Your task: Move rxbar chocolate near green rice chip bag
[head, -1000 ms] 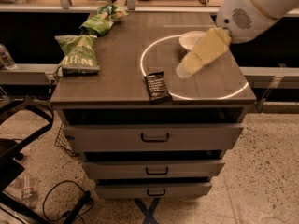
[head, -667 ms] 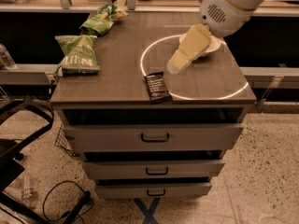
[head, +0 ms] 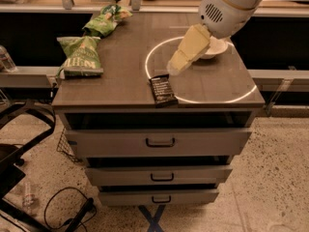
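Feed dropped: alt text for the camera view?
The end effector hangs high over the white circle behind the rxbar chocolate at the front edge of the drawer unit; the green rice chip bag lies far left, a darker green bag nearer.

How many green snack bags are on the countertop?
2. The green rice chip bag lies at the back left; a darker green bag lies nearer the left edge. The gripper hangs high over the white circle behind the rxbar chocolate.

Looks like a lab or office: drawer cabinet (head: pixel 159 141) on speckled floor (head: pixel 275 178), cables (head: pixel 62 203) lower left of it, counter (head: pixel 38 7) behind it, gripper (head: pixel 174 68) over its top.
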Robot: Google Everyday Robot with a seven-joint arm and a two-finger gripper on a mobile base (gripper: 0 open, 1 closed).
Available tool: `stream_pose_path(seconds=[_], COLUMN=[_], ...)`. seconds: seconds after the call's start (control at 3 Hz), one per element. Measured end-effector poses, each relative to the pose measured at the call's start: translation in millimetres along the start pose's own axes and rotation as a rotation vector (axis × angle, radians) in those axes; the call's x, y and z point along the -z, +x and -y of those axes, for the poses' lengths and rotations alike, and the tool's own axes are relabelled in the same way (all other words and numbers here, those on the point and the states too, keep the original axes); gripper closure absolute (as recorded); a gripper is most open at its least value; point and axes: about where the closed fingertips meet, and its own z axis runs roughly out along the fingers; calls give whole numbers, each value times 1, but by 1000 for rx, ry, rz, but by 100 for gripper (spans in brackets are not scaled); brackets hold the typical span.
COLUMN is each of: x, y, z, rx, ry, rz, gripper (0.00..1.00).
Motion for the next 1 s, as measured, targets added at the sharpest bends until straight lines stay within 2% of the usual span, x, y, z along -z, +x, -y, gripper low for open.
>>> stream_pose_path(seconds=[0.33,0.67,1.0], x=[-12,-31,-57], y=[2,5,5], z=[-3,-7,4], rx=[-32,-166,-314], ry=[-4,-14,26], rz=[-1,-31,-142], gripper=[0,0,0])
